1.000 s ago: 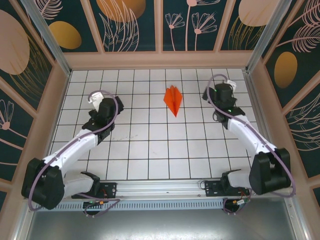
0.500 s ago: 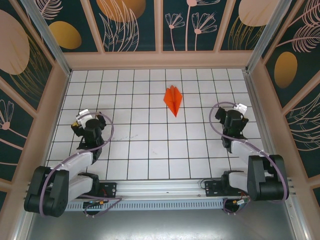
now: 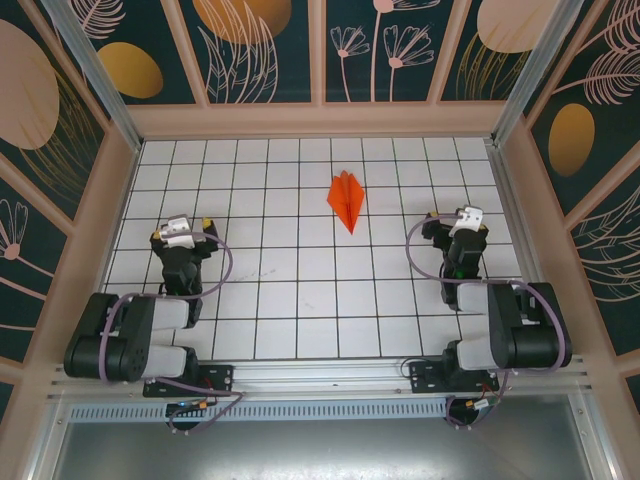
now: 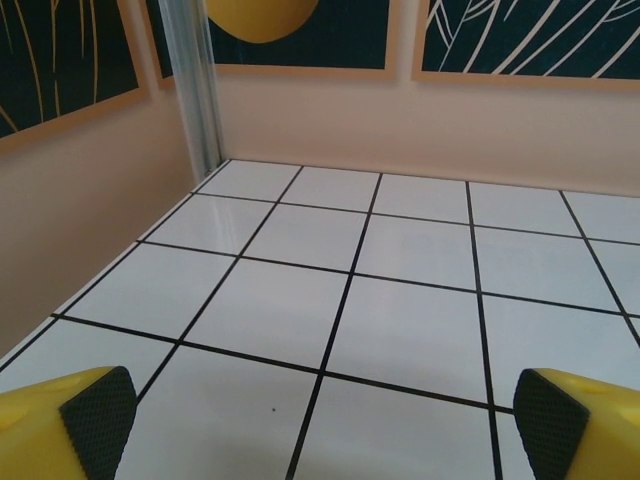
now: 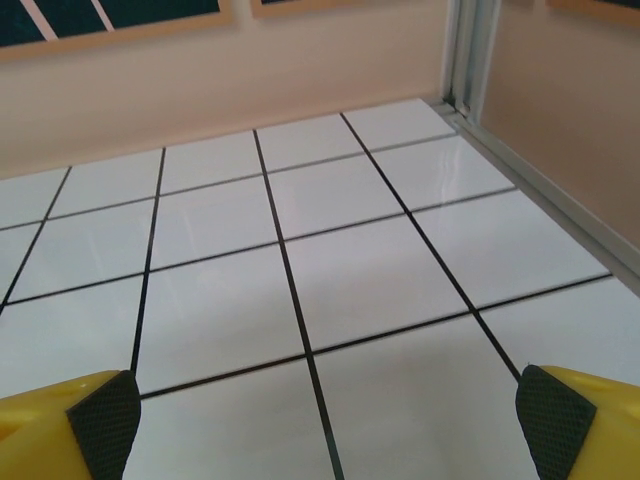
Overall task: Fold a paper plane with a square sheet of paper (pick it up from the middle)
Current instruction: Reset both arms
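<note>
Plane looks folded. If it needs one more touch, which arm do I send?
Right, probably. The right gripper sits fewer tiles from the paper plane than the left gripper. Both are open, empty and well apart from the plane.

glossy white tiled table (image 4: 420, 330), matt orange paper plane (image 3: 346, 200) — creased, yellow plastic fingers (image 4: 30, 430), textured black pads (image 4: 98, 420)
</note>
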You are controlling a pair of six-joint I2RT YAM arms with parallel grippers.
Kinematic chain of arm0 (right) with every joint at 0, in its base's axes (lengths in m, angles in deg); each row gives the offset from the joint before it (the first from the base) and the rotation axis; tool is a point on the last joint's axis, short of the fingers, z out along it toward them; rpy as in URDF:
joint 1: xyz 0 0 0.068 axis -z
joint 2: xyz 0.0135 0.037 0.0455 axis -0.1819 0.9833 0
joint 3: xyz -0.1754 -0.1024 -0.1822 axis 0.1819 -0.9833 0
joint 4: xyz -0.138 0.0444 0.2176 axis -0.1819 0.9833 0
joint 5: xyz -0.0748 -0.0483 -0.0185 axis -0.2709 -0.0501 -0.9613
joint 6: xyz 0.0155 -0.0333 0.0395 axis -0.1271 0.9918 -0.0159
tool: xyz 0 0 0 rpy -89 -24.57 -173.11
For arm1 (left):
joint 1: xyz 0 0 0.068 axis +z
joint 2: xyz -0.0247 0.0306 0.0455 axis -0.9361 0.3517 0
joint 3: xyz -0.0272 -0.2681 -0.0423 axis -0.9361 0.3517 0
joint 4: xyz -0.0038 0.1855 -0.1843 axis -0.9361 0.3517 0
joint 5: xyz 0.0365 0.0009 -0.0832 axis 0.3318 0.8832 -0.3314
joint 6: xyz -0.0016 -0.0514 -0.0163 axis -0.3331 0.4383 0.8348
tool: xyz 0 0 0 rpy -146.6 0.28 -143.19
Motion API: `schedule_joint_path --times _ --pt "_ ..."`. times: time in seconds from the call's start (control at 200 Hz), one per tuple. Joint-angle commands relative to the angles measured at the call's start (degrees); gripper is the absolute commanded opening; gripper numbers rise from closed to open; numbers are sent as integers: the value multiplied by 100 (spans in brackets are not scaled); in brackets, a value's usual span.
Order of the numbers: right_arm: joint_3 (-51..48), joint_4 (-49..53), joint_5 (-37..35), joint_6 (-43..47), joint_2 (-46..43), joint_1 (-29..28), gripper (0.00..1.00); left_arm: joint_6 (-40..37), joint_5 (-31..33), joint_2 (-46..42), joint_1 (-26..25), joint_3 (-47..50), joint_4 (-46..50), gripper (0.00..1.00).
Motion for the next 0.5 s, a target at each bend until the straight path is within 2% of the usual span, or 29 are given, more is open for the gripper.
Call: schedule_joint_path --times 0.0,0.12,0.255,0.495 --pt "-40 -873 412 77 328 182 99 25 -361 409 131 -56 -959 99" --pt "-61 -1156 536 70 645 220 99 62 -364 699 168 -87 -1158 98" --pt "-220 -1578 617 93 808 231 99 129 -178 710 168 -334 -669 99" --pt "-206 -1523 646 86 804 247 99 139 -153 704 174 -305 -732 99"
